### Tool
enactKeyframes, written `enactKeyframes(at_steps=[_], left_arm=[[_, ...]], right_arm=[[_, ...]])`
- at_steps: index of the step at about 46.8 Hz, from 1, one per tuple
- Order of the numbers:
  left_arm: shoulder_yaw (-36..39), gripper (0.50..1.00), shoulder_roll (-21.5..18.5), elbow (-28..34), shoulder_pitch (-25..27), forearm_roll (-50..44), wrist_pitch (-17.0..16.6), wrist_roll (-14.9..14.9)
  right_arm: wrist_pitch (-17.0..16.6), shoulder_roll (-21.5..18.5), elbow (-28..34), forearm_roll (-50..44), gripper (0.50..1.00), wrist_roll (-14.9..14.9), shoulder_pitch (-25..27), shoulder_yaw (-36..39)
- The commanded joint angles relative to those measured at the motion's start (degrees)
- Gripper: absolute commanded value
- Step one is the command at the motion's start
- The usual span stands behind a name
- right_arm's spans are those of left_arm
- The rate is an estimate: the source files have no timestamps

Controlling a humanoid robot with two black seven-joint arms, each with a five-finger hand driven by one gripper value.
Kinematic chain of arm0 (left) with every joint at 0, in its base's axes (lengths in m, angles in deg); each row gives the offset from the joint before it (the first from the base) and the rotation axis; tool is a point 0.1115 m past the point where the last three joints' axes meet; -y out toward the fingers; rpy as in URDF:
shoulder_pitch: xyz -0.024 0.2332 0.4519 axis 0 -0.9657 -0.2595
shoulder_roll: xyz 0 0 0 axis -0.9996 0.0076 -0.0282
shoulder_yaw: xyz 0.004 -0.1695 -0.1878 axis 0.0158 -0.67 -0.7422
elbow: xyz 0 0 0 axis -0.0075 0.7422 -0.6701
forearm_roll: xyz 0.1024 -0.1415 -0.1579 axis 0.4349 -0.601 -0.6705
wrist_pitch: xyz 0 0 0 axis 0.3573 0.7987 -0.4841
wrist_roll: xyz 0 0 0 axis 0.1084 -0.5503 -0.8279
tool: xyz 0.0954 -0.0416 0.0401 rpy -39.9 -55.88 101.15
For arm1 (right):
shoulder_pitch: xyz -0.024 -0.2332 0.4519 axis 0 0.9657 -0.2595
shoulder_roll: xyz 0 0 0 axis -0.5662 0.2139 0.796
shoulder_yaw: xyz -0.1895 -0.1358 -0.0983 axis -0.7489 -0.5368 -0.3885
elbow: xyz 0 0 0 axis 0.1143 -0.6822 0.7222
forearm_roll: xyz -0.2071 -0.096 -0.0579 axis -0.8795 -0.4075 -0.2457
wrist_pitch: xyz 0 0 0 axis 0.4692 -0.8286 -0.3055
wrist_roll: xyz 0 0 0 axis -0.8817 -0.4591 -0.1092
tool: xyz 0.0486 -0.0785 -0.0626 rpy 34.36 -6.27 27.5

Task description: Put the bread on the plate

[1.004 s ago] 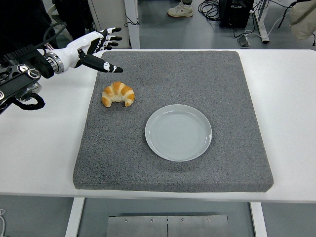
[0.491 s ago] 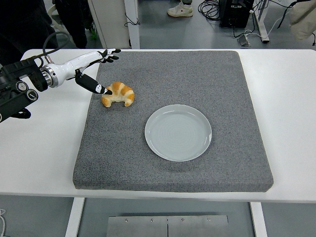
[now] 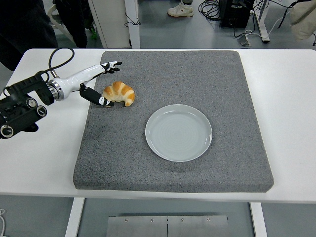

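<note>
White surface [image 3: 44, 153] along the near edge, carrying a grey speckled mat [image 3: 118, 158] across most of its width. Pale grey plate [image 3: 178, 132] lying bare near the mat's middle, nothing on it. Further back and to the left, golden bread [image 3: 119, 93], a croissant, resting on the mat near its left border, well apart from the plate. Left hand [image 3: 100, 84] reaching in from the left edge at the croissant's left end: dark thumb down at the near-left tip, seemingly touching it, pale fingers [image 3: 111, 64] stretched out past the far side and clear of the crust. Spread, then, and bracketing rather than gripping; nothing held yet. Right hand nowhere in view. Beyond the surface, bare floor, cables, desk legs and parts of people standing at the top corners. Step in hand, by the look of it: the approach to the grasp, with lift, carry and release all still undone. Next move probably calls for bringing the fingers down over the far side and closing against the thumb, lightly enough not to crush a soft, flaky pastry, then lifting clear of the mat and travelling right and nearer to set down over the plate's centre.
</note>
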Motion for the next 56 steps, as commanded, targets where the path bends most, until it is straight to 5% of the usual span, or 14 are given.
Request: enactKeyframes(at_steps=[1,13,38,49,56], left_arm=[[-0.09,0.945,1.32,-2.43,-0.67,-0.05,-0.62,-0.02],[-0.09,0.945,6.16,-6.30,-0.93,-0.58,-1.85,0.07],[2.72,0.928,8.88,-10.52,-0.93,-0.93,-4.23,0.16],[4.39,0.754,9.94,-10.79,-0.93,-1.02,-5.64,-0.11],[4.39,0.500,10.29,-10.79,-0.84,-1.19,-5.72,-0.37]], right_arm=[[-0.02,0.00,0.01,-0.02,1.000,0.00,0.00,0.00],[-0.02,0.00,-0.08,0.07,1.000,0.00,0.00,0.00],[-0.02,0.00,0.01,0.07,1.000,0.00,0.00,0.00],[0.16,0.00,0.01,-0.02,1.000,0.09,0.00,0.00],[0.16,0.00,0.01,-0.02,1.000,0.09,0.00,0.00]])
